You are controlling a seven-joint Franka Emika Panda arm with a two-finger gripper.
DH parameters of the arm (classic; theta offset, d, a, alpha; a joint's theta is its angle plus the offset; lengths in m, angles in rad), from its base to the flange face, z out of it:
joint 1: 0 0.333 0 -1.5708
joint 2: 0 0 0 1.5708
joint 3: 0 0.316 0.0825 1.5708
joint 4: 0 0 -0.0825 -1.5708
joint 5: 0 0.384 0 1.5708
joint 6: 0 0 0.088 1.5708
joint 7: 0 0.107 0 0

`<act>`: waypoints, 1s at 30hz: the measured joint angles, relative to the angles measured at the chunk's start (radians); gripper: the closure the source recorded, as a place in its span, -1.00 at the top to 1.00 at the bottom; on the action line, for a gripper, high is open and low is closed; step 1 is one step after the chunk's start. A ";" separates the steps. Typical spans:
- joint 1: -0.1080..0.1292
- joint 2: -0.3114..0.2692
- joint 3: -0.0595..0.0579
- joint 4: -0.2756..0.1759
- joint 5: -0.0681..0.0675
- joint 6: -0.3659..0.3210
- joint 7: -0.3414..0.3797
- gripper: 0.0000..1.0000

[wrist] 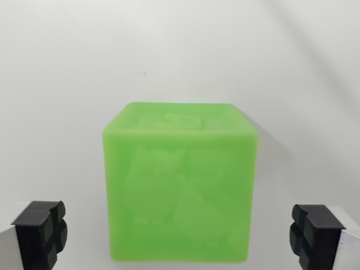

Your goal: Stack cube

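While the gripper (180, 236) stands spread wide, its black fingertips (40, 232) flank a green cube (179, 185) without touching it. Centred in the wrist view, the cube rests on a plain white surface (67, 84), casting a faint shadow rightward.

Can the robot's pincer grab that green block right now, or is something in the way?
Probably yes. The pincer is open, with one black fingertip on each side of the green block. Nothing else sits on the white table near it, so the way looks free.
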 joint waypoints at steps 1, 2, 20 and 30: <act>0.000 0.008 0.000 0.002 0.000 0.006 0.000 1.00; 0.000 0.012 0.000 0.003 0.000 0.009 0.000 1.00; -0.004 0.086 0.004 0.027 0.001 0.060 0.000 -1.00; -0.004 0.086 0.004 0.028 0.001 0.060 0.000 -1.00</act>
